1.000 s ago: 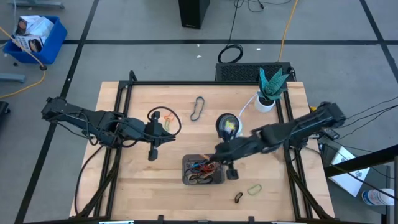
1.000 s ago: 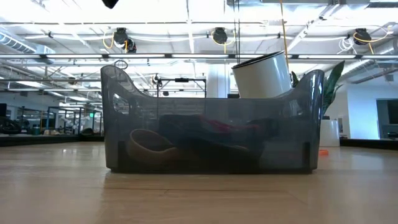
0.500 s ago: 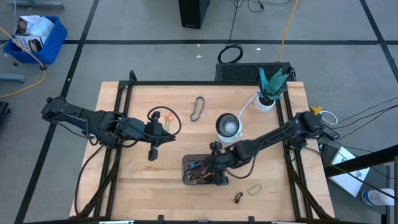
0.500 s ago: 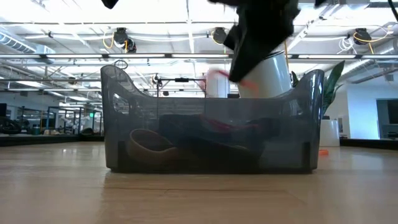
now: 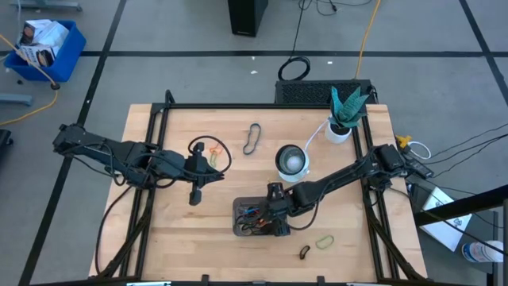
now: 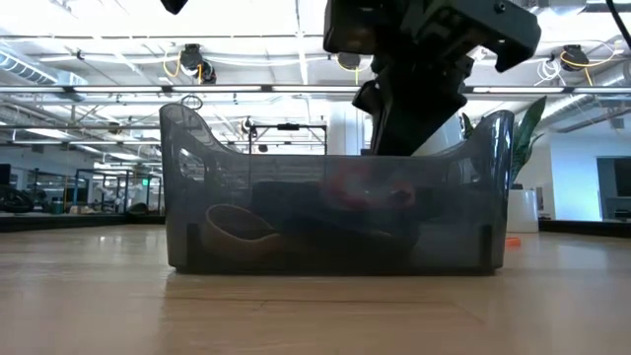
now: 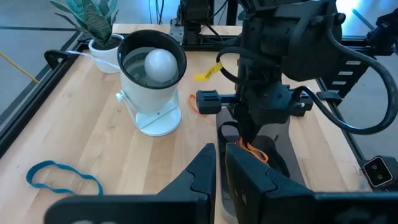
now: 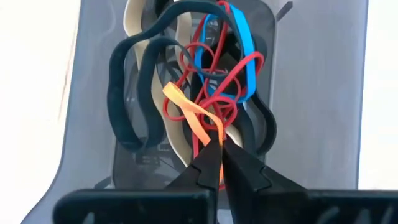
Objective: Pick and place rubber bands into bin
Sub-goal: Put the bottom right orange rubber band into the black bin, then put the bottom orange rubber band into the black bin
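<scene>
Orange rubber band (image 8: 194,118) hanging lengthwise from the clenched right gripper (image 8: 219,149) over the bin (image 5: 240,208), at 6 o'clock on the table (image 5: 175,222). Left gripper (image 5: 195,193) idling at 9 o'clock, jaws slightly open, empty.

Just beyond the right gripper (image 5: 274,208), on the far side from the table's front edge, stands 1 round white-and-silver lamp (image 5: 291,161) with a white bulb (image 7: 154,87) inside. Farther out the same way, toward the back right corner, is 1 small white plant pot (image 5: 339,133) holding a spiky green plant (image 5: 348,105); a thin white cord (image 5: 314,136) runs between pot and lamp. Everything rests on the pale wooden table (image 5: 171,230). Well apart from the gripper, off the table, 1 blue plastic crate (image 5: 48,49) of boxes sits on the grey floor, along with 1 coiled black cable (image 5: 294,69) and 1 yellow cable (image 5: 365,36).
</scene>
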